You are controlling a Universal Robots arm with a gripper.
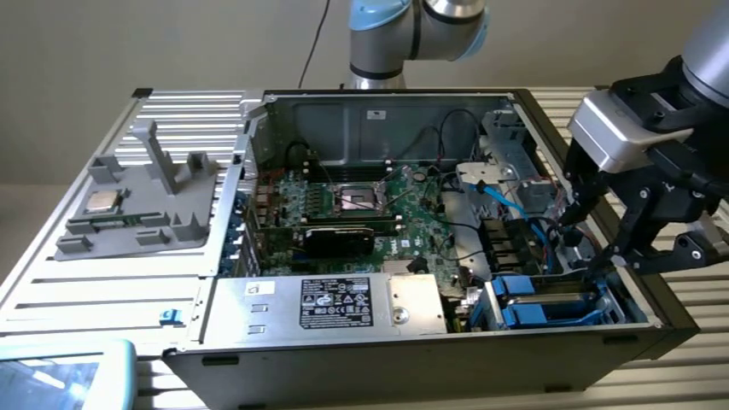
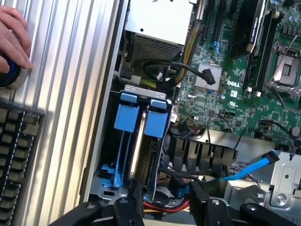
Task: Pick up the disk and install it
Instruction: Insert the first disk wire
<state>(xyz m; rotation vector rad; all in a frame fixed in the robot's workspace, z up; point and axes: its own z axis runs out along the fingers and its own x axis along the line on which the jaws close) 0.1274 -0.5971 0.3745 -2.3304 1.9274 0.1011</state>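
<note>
Hovering directly above drive bay [image 2: 143,90]: gripper [image 1: 592,243], jaws spread wide, nothing held. Disk [image 2: 126,117] in blue frame stands on edge inside bay, touching no finger. Second blue frame [image 2: 155,123] sits in bay just beside it. Judgement: disk looks seated, but whether installed or not yet lifted is unclear. Power supply [image 1: 341,303] just beside bay. Motherboard [image 1: 376,213] near bay. Blue cable [image 1: 501,201] near bay, possible snag. Person's hand [image 2: 14,40] and keyboard [image 2: 19,155] well apart from bay.

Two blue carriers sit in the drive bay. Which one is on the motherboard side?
The inner carrier, lying toward the motherboard. The outer carrier runs along the case wall, beside the slatted table.
</note>
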